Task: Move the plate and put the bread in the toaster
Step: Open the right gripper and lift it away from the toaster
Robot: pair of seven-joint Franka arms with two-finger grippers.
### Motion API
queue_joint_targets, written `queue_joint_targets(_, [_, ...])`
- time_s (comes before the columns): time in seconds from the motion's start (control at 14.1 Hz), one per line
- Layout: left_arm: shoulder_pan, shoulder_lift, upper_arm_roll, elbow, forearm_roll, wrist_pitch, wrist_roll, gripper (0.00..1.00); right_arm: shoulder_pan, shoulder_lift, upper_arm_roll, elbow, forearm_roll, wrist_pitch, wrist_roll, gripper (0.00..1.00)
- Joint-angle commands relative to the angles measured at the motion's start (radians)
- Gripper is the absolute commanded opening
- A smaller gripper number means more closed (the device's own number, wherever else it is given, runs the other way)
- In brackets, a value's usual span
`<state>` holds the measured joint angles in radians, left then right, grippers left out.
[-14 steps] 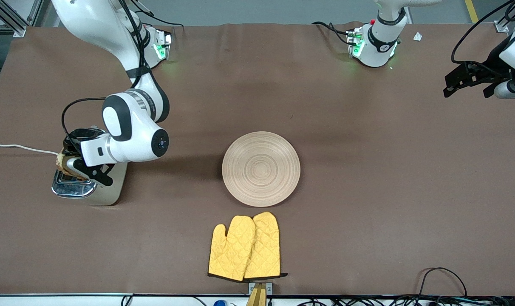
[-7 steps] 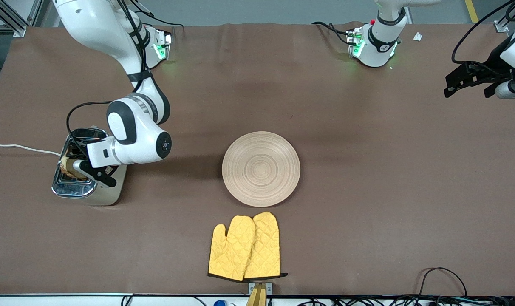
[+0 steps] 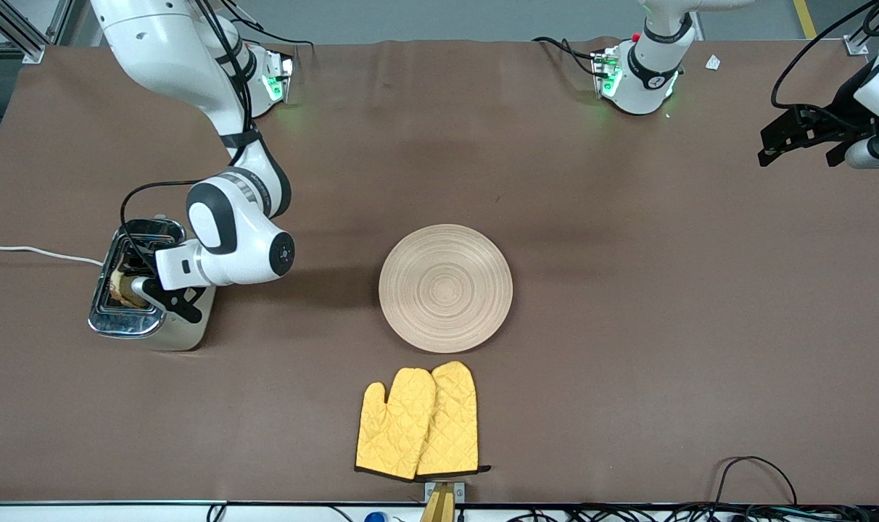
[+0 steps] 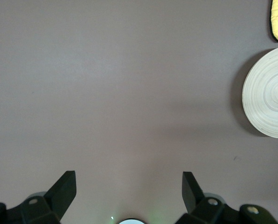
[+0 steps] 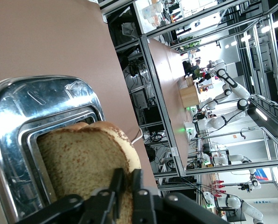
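Bread is being released by the right gripper into the toaster, which is standing near the right arm's end of the table with a white cord trailing from it. In the right wrist view the slice is seen standing on edge, partly sunk into a slot in the chrome top, and the right gripper's fingers are starting to open at its upper crust; how deep the slice is sitting is hard to judge, since much of it is hidden by the gripper. The plate is lying flat near the middle of the table, well apart from the toaster, with nothing on it. Yellow oven mitts are lying just beside the plate, nearer to the front camera. The left arm is being held waiting, its left gripper hanging over bare table at the left arm's end; in the left wrist view its fingers are being held wide apart with nothing between them, and the plate is showing at the edge of that view.
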<state>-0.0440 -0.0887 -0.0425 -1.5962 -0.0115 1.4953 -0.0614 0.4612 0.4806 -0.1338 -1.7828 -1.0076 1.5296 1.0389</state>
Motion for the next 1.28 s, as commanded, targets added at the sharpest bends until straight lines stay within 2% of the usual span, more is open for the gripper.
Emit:
queue_joint_targets(0.0, [0.003, 0.0, 0.0, 0.018, 0.018, -0.003, 0.006, 1.0, -0.024, -0.02, 0.014, -0.012, -0.031, 0.001, 0.012, 0.82])
queue_joint_targets(0.07, [0.003, 0.001, 0.0, 0.019, 0.019, -0.003, 0.011, 1.0, -0.022, -0.022, 0.014, -0.01, -0.029, -0.006, 0.01, 0.91])
queue_joint_targets(0.21, [0.003, 0.001, 0.0, 0.021, 0.019, -0.001, 0.009, 1.0, -0.021, -0.025, 0.016, -0.004, -0.026, -0.02, 0.006, 0.99])
queue_joint_targets(0.43, [0.013, 0.004, 0.0, 0.041, 0.019, -0.006, 0.011, 1.0, -0.019, -0.068, 0.019, 0.011, -0.011, -0.028, -0.022, 1.0])
queue_joint_targets(0.5, [0.013, 0.004, 0.0, 0.042, 0.019, -0.007, 0.011, 1.0, -0.024, -0.094, 0.02, 0.023, 0.018, -0.025, -0.057, 1.0])
queue_joint_targets(0.85, [0.013, 0.0, 0.001, 0.042, 0.019, -0.01, 0.011, 1.0, -0.035, -0.161, 0.016, 0.189, 0.271, -0.042, -0.198, 1.0])
queue_joint_targets(1.06, [0.009, 0.0, -0.002, 0.042, 0.019, -0.01, 0.005, 1.0, -0.035, -0.168, 0.016, 0.339, 0.412, -0.135, -0.293, 1.0])
queue_joint_targets(1.2, [0.01, 0.001, -0.002, 0.042, 0.019, -0.01, 0.008, 1.0, -0.05, -0.222, 0.013, 0.388, 0.535, -0.152, -0.315, 1.0])
